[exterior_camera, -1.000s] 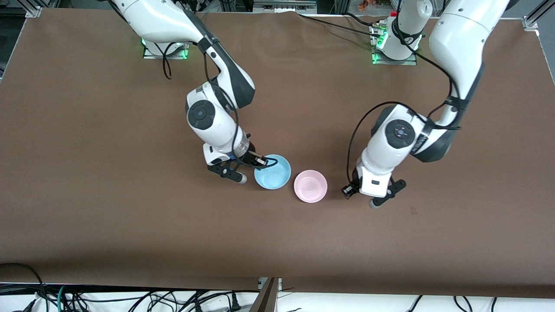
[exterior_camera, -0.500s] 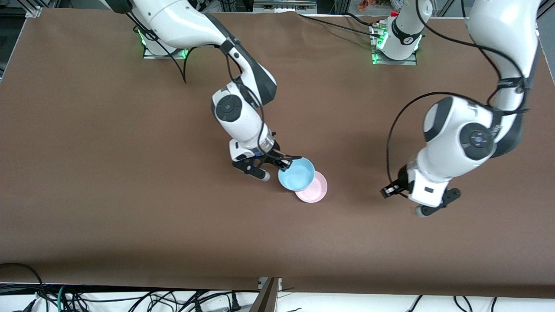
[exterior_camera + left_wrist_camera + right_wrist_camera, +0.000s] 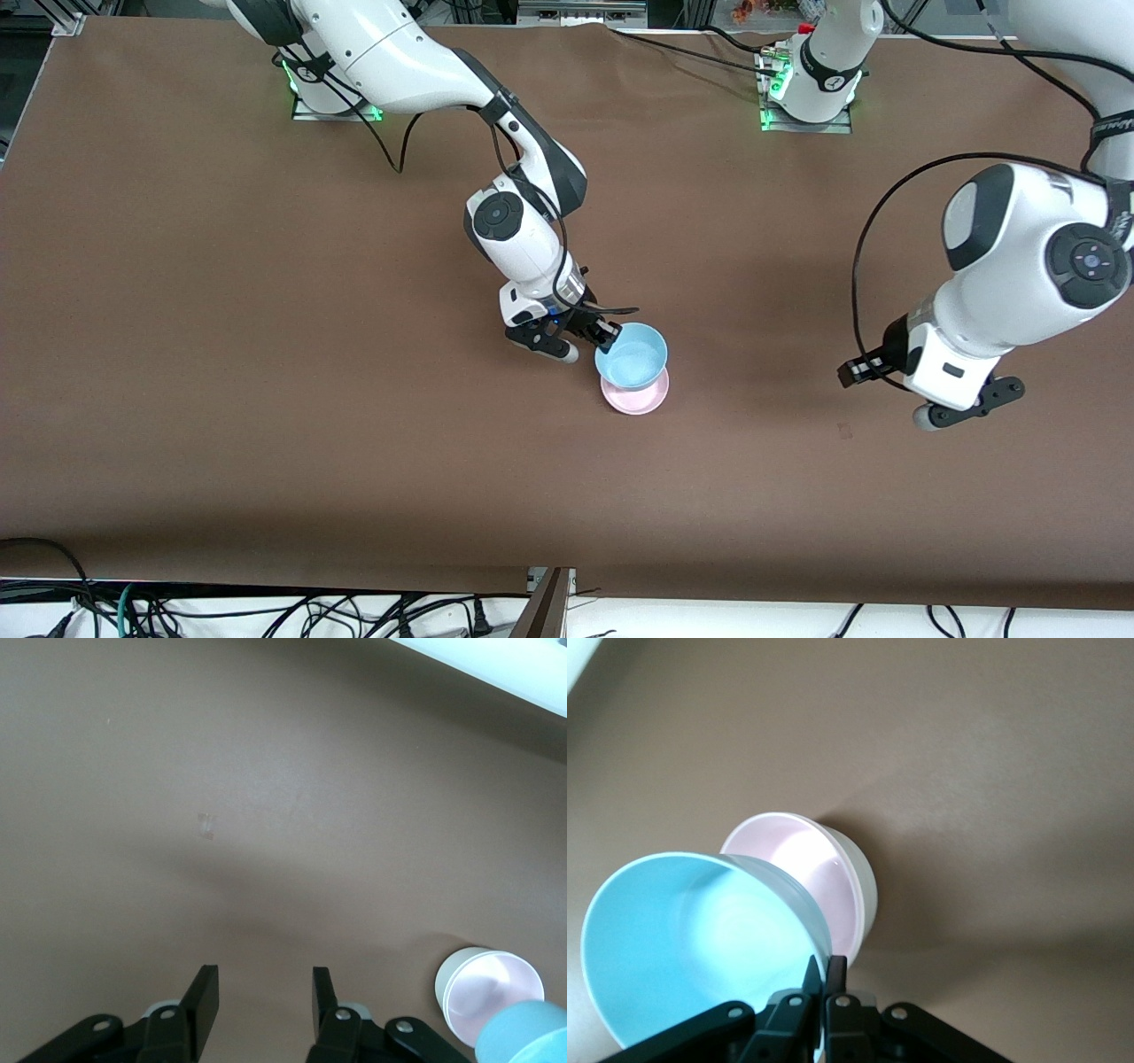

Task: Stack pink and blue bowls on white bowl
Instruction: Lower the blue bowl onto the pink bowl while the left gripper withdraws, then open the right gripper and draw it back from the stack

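Note:
My right gripper (image 3: 611, 335) is shut on the rim of the light blue bowl (image 3: 631, 356) and holds it tilted just over the pale pink bowl (image 3: 633, 400). In the right wrist view the fingers (image 3: 825, 970) pinch the blue bowl's wall (image 3: 691, 939). The pink bowl (image 3: 793, 846) sits nested in the white bowl, whose outer wall (image 3: 864, 895) shows below the pink rim. My left gripper (image 3: 966, 403) is open and empty, above bare cloth toward the left arm's end of the table. Its view (image 3: 263, 988) shows the nested bowls (image 3: 487, 992) and the blue bowl's edge (image 3: 523, 1032).
The brown cloth-covered table (image 3: 266, 399) holds nothing else but a small mark (image 3: 844, 431). The arm bases (image 3: 806, 97) stand along the edge farthest from the front camera. Cables hang below the nearest edge (image 3: 354, 611).
My right gripper has carried the blue bowl from beside the pink bowl to over it. My left arm has drawn away from the bowls toward its own end of the table.

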